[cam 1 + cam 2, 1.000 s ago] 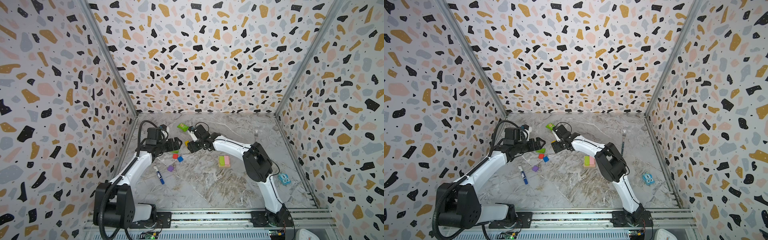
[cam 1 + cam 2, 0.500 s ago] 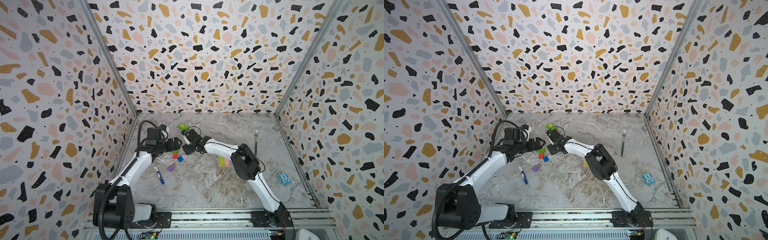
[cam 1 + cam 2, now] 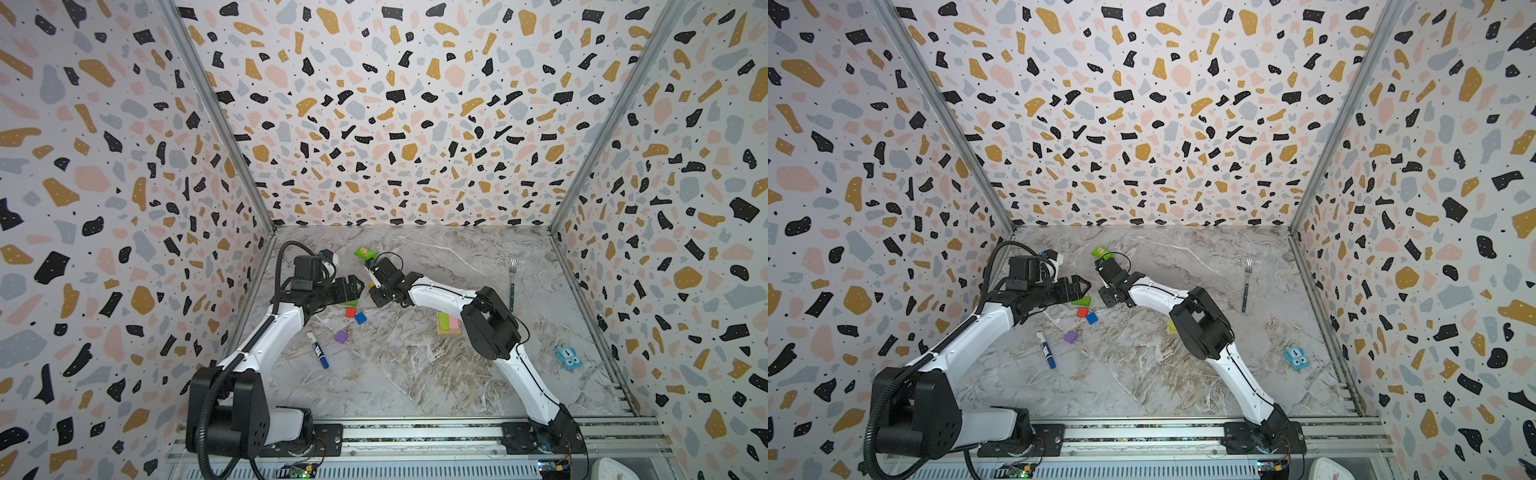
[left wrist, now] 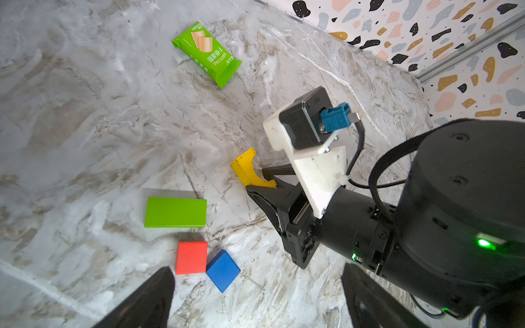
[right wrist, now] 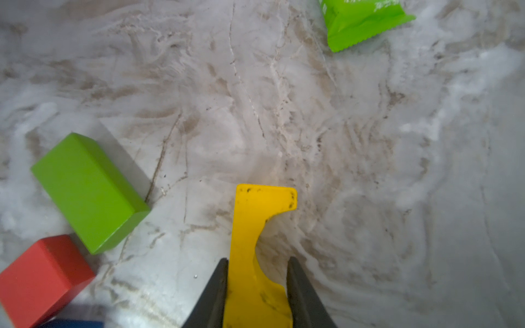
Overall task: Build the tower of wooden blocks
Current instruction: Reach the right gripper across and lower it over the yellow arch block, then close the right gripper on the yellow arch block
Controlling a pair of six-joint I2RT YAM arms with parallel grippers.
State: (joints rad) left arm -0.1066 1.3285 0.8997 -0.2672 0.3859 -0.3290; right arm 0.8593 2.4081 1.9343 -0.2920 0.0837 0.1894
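Observation:
My right gripper (image 5: 257, 259) is shut on the yellow notched arch (image 5: 255, 227), which touches the marble floor; the arch (image 4: 245, 170) also shows in the left wrist view. Beside it lie a lime green bar (image 5: 88, 190), a red cube (image 4: 191, 257) and a blue cube (image 4: 223, 269). My left gripper (image 4: 257, 272) is open over bare floor next to the blue cube, its tips (image 3: 358, 287) close to the right gripper (image 3: 372, 291). A purple cube (image 3: 340, 337) lies nearer the front. The tower (image 3: 448, 323) is a lime and a pink bar on tan ones, partly behind the right arm.
A green snack packet (image 3: 364, 252) lies behind the grippers. A blue-capped marker (image 3: 318, 355) lies front left, a fork (image 3: 512, 284) at the right, and a small blue toy (image 3: 568, 358) near the right wall. Patterned walls enclose three sides.
The right gripper has reached further left toward the left gripper and closed on the yellow arch. The left arm has stayed still and open.

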